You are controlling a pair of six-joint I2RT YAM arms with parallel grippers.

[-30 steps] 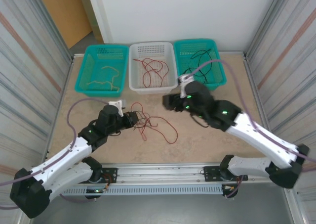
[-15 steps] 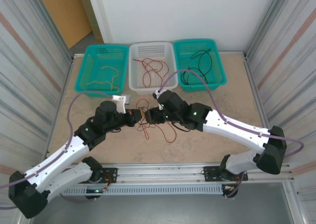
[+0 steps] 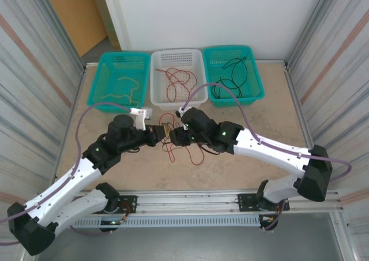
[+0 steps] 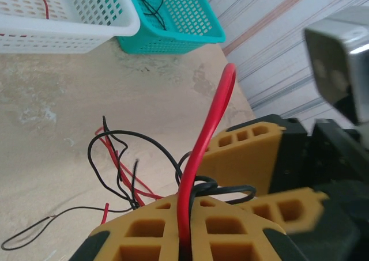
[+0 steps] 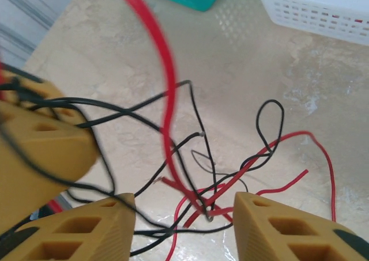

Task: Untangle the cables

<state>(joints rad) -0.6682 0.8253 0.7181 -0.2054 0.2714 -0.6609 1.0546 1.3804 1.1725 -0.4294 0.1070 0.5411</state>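
L hand pinches red cable, R hand spread alongside.

The right gripper has been swung leftward from a spot well to the right of the tangle. It has been brought just beside the left gripper, fingertips facing. The right arm's elbow has been drawn in from the right edge of the table. The left gripper has been raised and shifted slightly away from the bases, and its hose has been lifted into a higher arc. The cables have been pulled into a somewhat tighter bunch, with strands taken up between the two grippers.
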